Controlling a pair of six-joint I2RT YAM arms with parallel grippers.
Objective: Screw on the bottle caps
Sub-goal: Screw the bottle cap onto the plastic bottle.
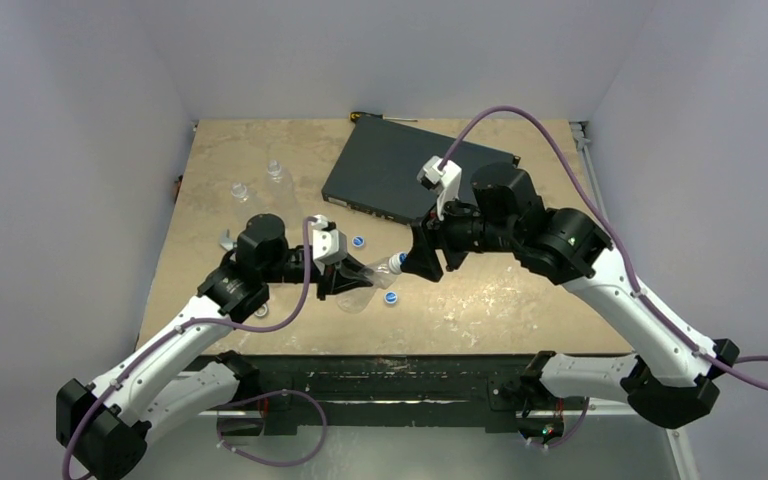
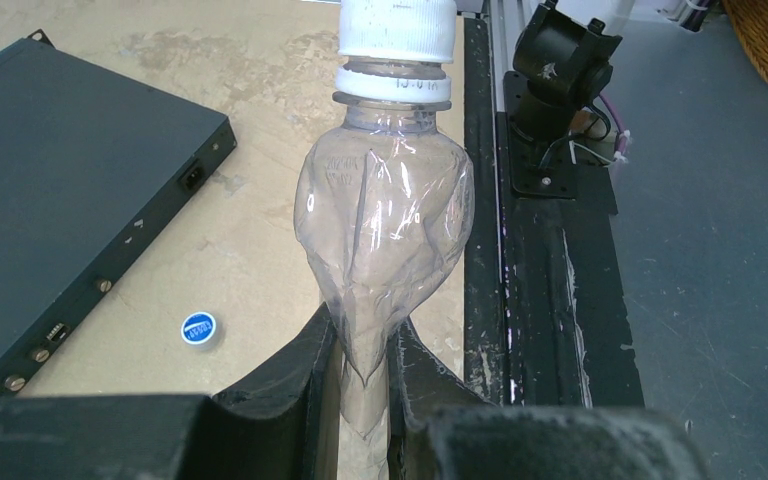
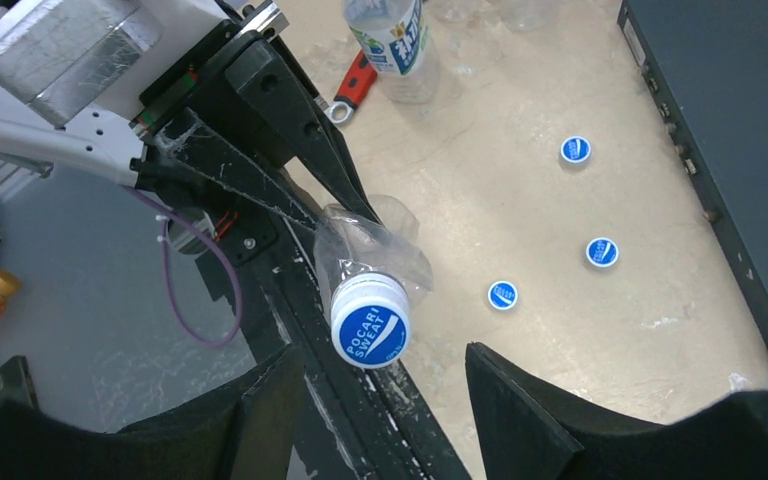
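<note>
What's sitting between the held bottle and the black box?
Three loose bottle caps lie on the table between the bottle and the black box. The right wrist view shows it; nothing else is there.

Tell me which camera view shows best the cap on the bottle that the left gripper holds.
The right wrist view: the cap faces the lens, its blue printed top fully readable. The left wrist view shows only its ribbed white side, cut by the top edge. The top external view shows it as a tiny spot.
</note>
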